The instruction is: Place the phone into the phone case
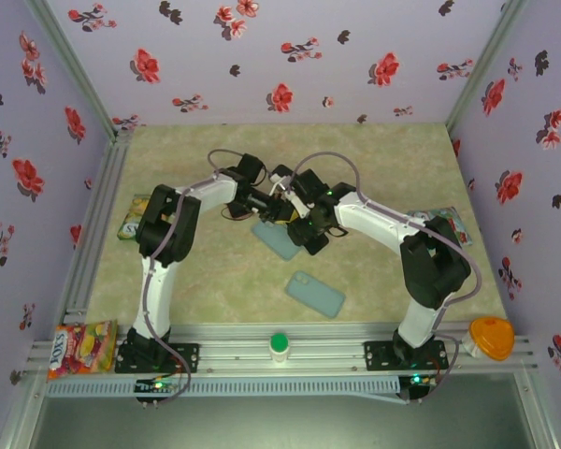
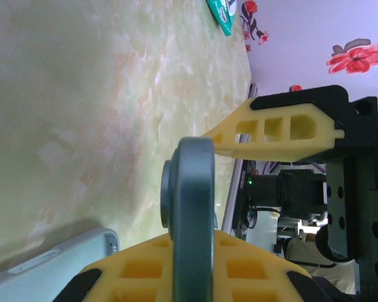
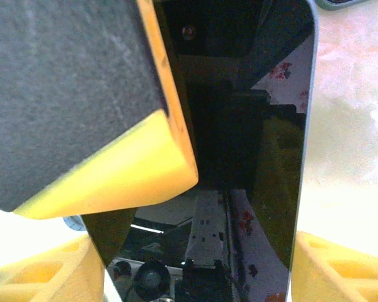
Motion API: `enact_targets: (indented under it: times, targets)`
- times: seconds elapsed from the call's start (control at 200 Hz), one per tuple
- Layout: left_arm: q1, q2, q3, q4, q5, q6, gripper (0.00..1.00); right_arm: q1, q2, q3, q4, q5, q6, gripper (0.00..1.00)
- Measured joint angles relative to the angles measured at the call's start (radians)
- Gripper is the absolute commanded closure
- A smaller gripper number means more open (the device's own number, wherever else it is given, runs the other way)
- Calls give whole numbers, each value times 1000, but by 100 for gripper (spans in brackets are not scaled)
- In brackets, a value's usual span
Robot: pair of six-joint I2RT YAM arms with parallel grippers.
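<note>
The phone (image 3: 252, 126) is held above the table, its black screen facing the right wrist camera. From the left wrist it appears edge-on as a grey-blue slab (image 2: 192, 214) with a camera bump facing the table. My left gripper (image 2: 193, 238) is shut on its two faces, one padded finger (image 3: 82, 94) lying across the screen. My right gripper (image 3: 192, 264) straddles the phone's width, a yellow finger (image 2: 271, 129) touching its edge. Both grippers meet mid-table (image 1: 280, 208). A light blue-grey phone case (image 1: 279, 238) lies on the table just under them, also seen in the left wrist view (image 2: 50, 267).
A second blue-grey slab (image 1: 315, 294) with a camera corner lies nearer the front. Snack packets sit at the left (image 1: 134, 217), right (image 1: 446, 223) and front left (image 1: 82, 346). A green-capped bottle (image 1: 279, 346) and an orange object (image 1: 491, 337) stand on the front rail.
</note>
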Motion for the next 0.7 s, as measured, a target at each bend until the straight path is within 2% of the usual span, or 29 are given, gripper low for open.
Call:
enact_targets:
  times: [0.095, 0.335, 0.48, 0.7]
  targets:
    - [-2, -27, -24, 44, -37, -37, 100, 0, -28, -11, 10, 8, 0, 14]
    - [-2, -61, -66, 141, -139, -132, 100, -29, -184, -72, 61, -2, 47, 7]
    - [0, -95, -91, 192, -187, -179, 100, -121, -269, -161, 128, -74, 115, 7]
    - [13, -214, -188, 301, -280, -294, 100, -281, -385, -339, 287, -272, 267, 8]
